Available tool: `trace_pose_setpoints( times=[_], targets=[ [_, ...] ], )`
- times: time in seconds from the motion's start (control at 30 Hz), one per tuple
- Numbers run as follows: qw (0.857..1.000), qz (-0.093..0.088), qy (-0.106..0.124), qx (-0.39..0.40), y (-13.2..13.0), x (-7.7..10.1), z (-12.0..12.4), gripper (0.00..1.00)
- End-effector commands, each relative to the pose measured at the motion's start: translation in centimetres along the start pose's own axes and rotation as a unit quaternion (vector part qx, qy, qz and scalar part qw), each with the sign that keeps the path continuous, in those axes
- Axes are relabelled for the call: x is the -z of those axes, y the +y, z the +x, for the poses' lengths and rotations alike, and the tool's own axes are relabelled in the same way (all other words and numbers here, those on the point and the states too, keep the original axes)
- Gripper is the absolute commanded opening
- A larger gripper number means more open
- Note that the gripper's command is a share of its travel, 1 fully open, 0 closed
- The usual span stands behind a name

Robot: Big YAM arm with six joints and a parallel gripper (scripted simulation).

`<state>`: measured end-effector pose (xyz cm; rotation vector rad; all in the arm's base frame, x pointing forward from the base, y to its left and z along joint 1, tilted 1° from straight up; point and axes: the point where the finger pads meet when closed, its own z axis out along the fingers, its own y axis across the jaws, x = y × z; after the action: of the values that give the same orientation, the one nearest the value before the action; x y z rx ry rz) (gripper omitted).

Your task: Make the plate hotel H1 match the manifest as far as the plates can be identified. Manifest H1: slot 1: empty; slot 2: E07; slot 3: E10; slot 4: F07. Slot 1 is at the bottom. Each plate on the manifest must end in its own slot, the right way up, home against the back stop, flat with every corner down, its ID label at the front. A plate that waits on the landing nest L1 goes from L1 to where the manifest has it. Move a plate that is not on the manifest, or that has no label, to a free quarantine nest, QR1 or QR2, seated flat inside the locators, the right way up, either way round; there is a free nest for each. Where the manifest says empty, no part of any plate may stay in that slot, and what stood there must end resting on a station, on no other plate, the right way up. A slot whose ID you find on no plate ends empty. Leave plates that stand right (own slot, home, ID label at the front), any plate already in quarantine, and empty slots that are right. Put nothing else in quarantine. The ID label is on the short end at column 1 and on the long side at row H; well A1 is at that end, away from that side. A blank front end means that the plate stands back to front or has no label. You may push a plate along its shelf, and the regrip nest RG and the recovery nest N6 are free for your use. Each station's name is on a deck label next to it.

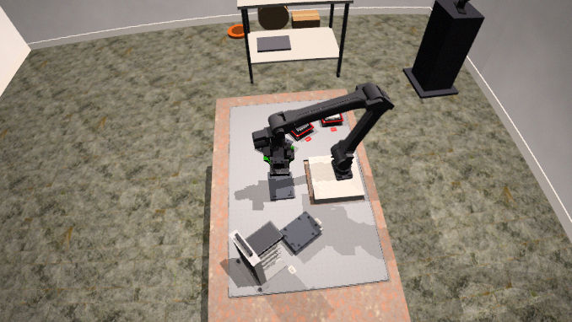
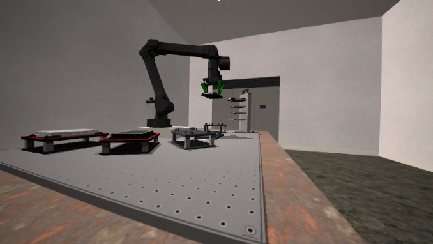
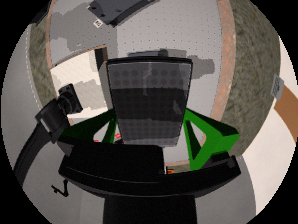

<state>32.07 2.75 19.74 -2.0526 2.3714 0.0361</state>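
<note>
A: Grey perforated deck plate (image 1: 337,253) aside, where is the load from the tall white plate hotel (image 1: 246,254)?

B: Well apart from it; the dark flat well plate (image 2: 211,96) hangs high, clamped between the green fingers of the gripper (image 2: 212,92); I'd keep it level, confirm the label end, then enter the hotel squarely.

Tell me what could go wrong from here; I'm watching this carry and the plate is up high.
1. The hand holds the dark plate high above the deck; the green fingers grip only its two sides, so it may tilt or slip.
2. Both red-trimmed nests, and, already carry plates, so setting it there would stack plates.
3. No label is readable here, so it may be misfiled in the hotel.
</note>
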Motion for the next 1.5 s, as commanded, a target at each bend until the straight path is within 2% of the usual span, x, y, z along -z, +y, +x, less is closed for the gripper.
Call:
trace_pose_setpoints(
  times=[0.0, 0.5, 0.57, 0.83, 1.07, 1.13, 1.47],
  targets=[
    [0.999, 0.029, -0.010, -0.033, -2.1, 2.3, -1.3, 0.86],
    [0.989, 0.031, -0.020, -0.140, -2.0, 2.4, -6.7, 0.86],
    [0.989, 0.031, -0.020, -0.140, -2.0, 2.4, -6.7, 0.86],
    [0.978, 0.028, -0.024, -0.206, -1.5, 2.4, -9.5, 0.86],
    [0.976, 0.026, -0.026, -0.214, -0.9, 2.4, -11.9, 0.86],
    [0.976, 0.026, -0.026, -0.214, -0.9, 2.4, -11.9, 0.86],
    [0.955, 0.022, -0.030, -0.294, 0.4, 2.4, -15.2, 0.86]
  ],
)
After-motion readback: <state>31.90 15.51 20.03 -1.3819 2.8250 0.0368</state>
